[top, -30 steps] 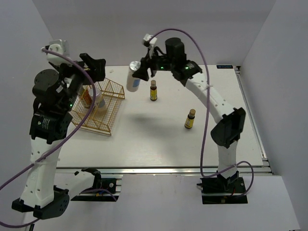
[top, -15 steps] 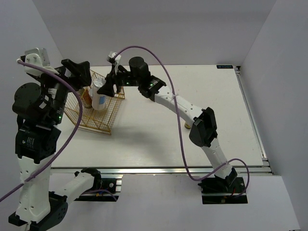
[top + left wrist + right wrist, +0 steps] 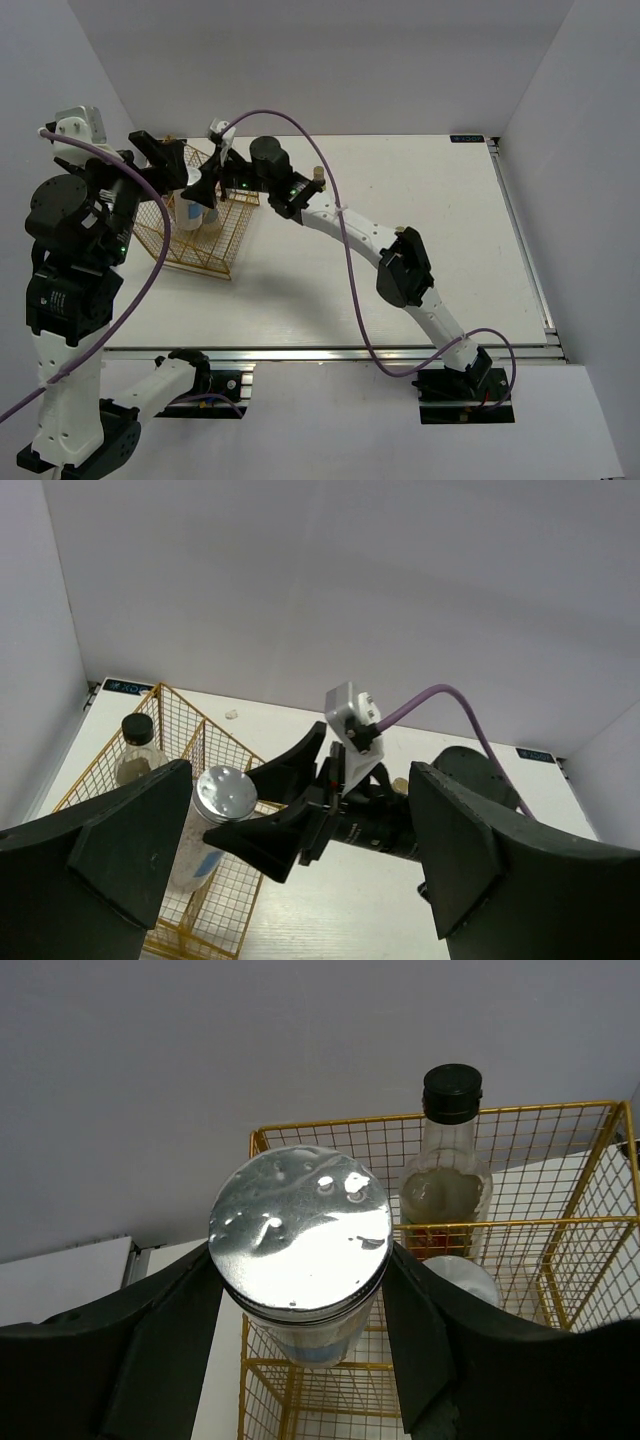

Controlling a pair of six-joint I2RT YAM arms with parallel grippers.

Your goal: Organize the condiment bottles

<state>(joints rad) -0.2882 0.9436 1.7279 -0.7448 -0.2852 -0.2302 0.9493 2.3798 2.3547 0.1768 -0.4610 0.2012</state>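
My right gripper (image 3: 203, 188) is shut on a white bottle with a silver cap and blue label (image 3: 300, 1225) and holds it upright over the gold wire basket (image 3: 215, 240). The bottle's lower part is still above the basket's near compartment (image 3: 205, 825). In the basket stand the larger black-capped bottle (image 3: 448, 1160) and another silver-capped white bottle (image 3: 462, 1278). My left gripper (image 3: 165, 160) is open and empty, hovering above the basket's far left side. One amber bottle (image 3: 318, 178) peeks out behind the right arm. Only the cap of the other (image 3: 399, 230) shows.
The basket (image 3: 400, 1118) sits at the table's far left, near the left wall. The right arm (image 3: 350, 225) stretches diagonally across the table. The table's back edge runs just behind the basket (image 3: 190, 730).
My right gripper carried the white bottle left from beside the basket to over it and lowered it slightly. My left gripper lifted and shifted slightly left above the basket.
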